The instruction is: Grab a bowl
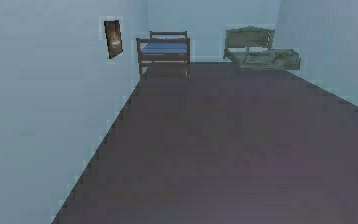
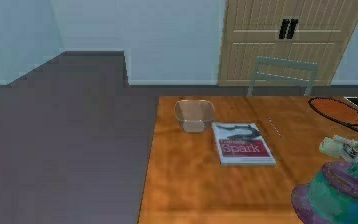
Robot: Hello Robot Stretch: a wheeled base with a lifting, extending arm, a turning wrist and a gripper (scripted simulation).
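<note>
Noted on wooden table point(image 2: 177, 180): pale bowl point(image 2: 194, 115) near far edge, book point(image 2: 242, 143) just beside it, racket point(image 2: 345, 113) and teal-purple object point(image 2: 337, 188) farther along.

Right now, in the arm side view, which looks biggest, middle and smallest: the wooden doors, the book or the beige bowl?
1. wooden doors, largest, though farthest away
2. book, lying on the table
3. beige bowl, smallest, beside the book

Of the robot's own body, as far as these two views allow, no colour, shape, cable or marking can be told.
</note>
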